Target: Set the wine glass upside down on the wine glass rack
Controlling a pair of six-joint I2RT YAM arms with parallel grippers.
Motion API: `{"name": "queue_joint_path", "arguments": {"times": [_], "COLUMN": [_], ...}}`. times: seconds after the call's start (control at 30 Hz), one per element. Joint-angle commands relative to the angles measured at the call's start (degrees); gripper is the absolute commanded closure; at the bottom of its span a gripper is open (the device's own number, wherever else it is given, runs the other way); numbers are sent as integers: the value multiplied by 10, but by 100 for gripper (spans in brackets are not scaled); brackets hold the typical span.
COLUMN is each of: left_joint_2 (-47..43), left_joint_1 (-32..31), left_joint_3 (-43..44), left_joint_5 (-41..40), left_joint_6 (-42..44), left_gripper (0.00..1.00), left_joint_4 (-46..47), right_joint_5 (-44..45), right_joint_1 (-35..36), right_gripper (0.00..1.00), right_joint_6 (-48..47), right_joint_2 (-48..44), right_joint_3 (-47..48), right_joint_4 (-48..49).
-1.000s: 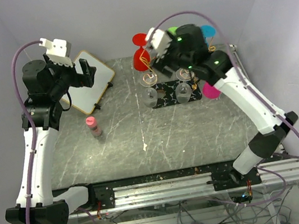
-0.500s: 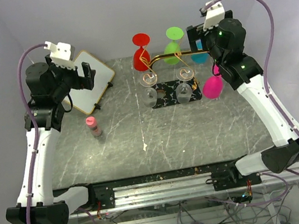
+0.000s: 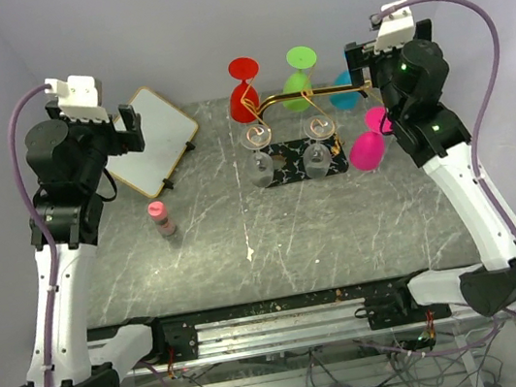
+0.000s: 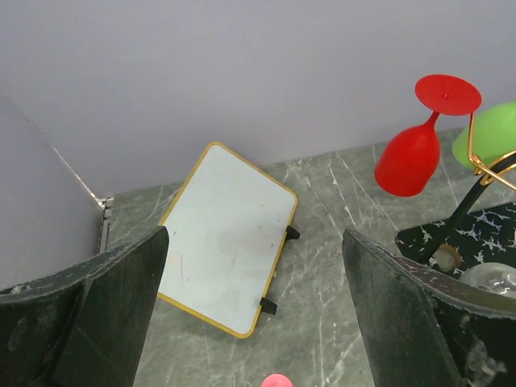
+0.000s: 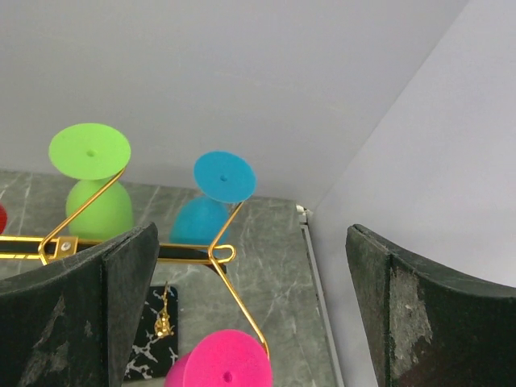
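Observation:
The wine glass rack (image 3: 275,102) is a gold wire stand on a black veined base (image 3: 283,168) at the back centre. Upside down on its arms hang a red wine glass (image 3: 244,93), a green one (image 3: 299,79), a blue one (image 3: 344,93), a pink one (image 3: 367,150) and two clear ones (image 3: 258,159). My right gripper (image 5: 251,242) is raised at the back right, just right of the blue glass (image 5: 216,193) and above the pink glass (image 5: 218,363). It is open and holds nothing. High over the white board (image 4: 226,250), my left gripper (image 4: 256,238) is open and empty too.
A white gold-edged board (image 3: 154,141) lies at the back left. A small pink-capped bottle (image 3: 160,219) stands left of centre on the grey marble table (image 3: 323,232). Walls close in behind and at the right, near the table's metal edge (image 5: 314,274).
My right gripper has pulled up and to the right, away from the rack, and its jaws have widened. The pink glass stays hanging. My left gripper has drawn back to the left.

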Motion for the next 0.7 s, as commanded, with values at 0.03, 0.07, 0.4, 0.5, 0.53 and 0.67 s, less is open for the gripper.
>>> {"name": "queue_joint_path", "arguments": {"times": [0.03, 0.07, 0.4, 0.5, 0.53, 0.67], "left_joint_2": [-24, -27, -93, -105, -109, -116], "left_joint_1": [12, 14, 26, 27, 27, 28], "left_joint_3": [-17, -19, -97, -105, -109, -113], "left_joint_5": [12, 37, 75, 74, 71, 65], "left_joint_6": [-7, 1, 22, 29, 30, 29], "left_gripper": [1, 0, 1, 1, 1, 1], "left_joint_4": [11, -2, -21, -25, -25, -34], "right_joint_5": [-64, -72, -100, -121, -126, -128], "right_joint_1": [-3, -4, -42, -63, -70, -87], "right_gripper": [0, 0, 0, 0, 0, 0], "right_joint_6": [-13, -20, 22, 43, 47, 58], "right_joint_2": [-52, -64, -145, -151, -150, -145], "right_joint_3": [-19, -32, -109, -108, -106, -85], "right_joint_4": [-58, -67, -69, -76, -79, -98]}}
